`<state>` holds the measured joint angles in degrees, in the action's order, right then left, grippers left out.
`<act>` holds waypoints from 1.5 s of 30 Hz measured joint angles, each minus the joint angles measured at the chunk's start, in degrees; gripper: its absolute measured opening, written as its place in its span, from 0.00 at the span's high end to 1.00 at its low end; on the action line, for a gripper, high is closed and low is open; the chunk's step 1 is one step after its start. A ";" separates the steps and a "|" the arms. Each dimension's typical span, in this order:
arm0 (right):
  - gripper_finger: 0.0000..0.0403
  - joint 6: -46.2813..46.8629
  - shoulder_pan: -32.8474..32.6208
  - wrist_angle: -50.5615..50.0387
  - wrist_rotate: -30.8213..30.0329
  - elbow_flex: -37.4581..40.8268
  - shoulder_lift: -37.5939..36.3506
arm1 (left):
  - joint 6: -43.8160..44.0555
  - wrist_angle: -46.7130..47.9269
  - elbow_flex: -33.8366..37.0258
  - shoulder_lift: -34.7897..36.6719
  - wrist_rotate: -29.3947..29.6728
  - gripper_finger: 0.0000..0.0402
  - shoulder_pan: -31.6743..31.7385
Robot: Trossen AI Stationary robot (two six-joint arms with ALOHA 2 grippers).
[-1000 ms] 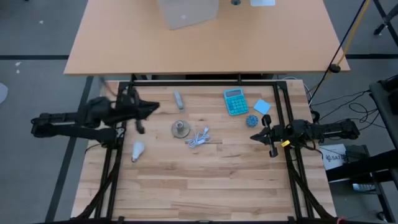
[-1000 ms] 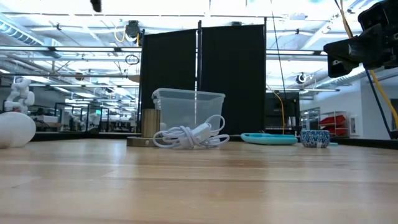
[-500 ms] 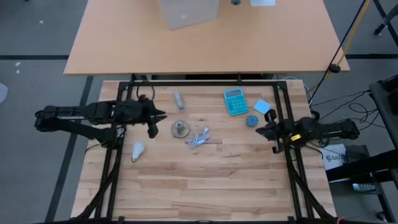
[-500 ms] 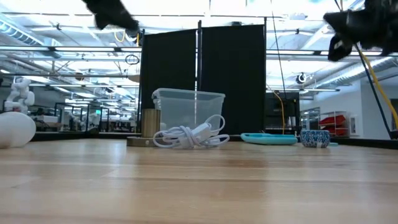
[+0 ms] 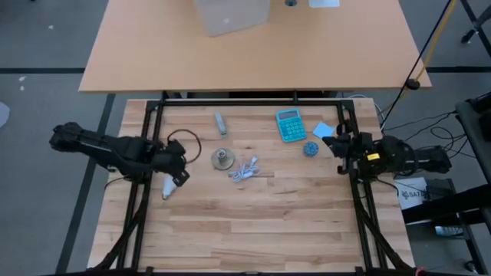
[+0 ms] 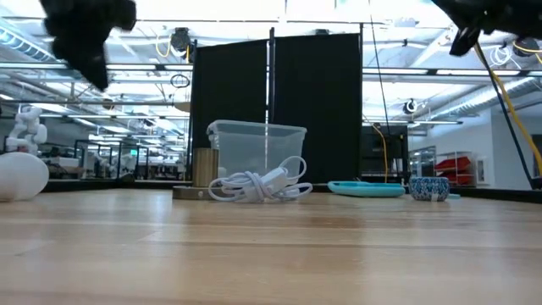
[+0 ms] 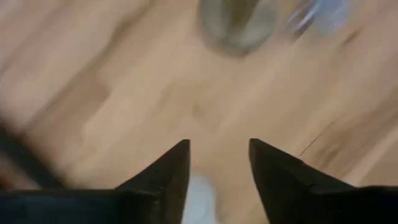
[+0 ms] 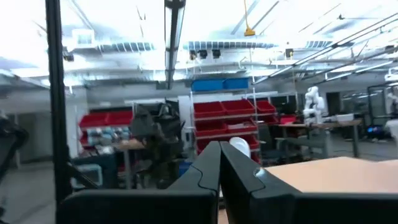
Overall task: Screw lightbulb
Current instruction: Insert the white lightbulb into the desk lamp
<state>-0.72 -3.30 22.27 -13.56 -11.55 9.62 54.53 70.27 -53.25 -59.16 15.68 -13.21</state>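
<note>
The white lightbulb point(image 5: 166, 189) lies on its side on the wooden table, near the left side; it also shows at the left edge of the low view point(image 6: 20, 176). My left gripper point(image 5: 176, 173) hangs open above it, pointing down, and the bulb's white head point(image 7: 200, 198) shows between the two fingers. In the low view this gripper point(image 6: 80, 47) is well above the table. The round grey socket base point(image 5: 222, 158) stands mid-table with the white coiled cable point(image 5: 245, 170) beside it. My right gripper point(image 5: 337, 144) is shut and raised at the right side.
A teal calculator point(image 5: 291, 125), a blue paper pad point(image 5: 323, 130), a small blue patterned cup point(image 5: 310, 148) and a small grey piece point(image 5: 220, 122) lie toward the far edge. The near half of the table point(image 5: 253, 230) is bare wood.
My left gripper has gone from beside the socket base toward the table's near edge and the lightbulb, and has tipped to point downward. My right gripper has risen and drawn a little toward the far edge. The bulb, base and cable have not moved.
</note>
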 joint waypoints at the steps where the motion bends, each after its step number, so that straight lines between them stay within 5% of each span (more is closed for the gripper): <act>1: 1.00 -1.18 0.11 -0.58 0.00 -1.32 1.31 | 1.98 2.07 0.00 -1.25 -0.94 0.53 -0.49; 7: 1.00 -5.74 0.84 -1.64 0.02 -8.04 9.23 | 5.43 6.37 0.00 -7.96 -8.10 0.37 0.96; 14: 1.00 -9.17 0.86 -1.41 0.05 -11.87 17.04 | 6.80 6.08 0.00 -15.18 -17.85 0.32 0.41; 45: 1.00 -8.43 1.06 2.73 0.17 -12.31 25.42 | 25.26 3.60 4.13 -18.83 -13.88 0.30 -3.51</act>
<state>-9.15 -2.24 24.99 -13.39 -23.86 35.04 79.79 73.87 -49.12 -78.00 1.80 -16.72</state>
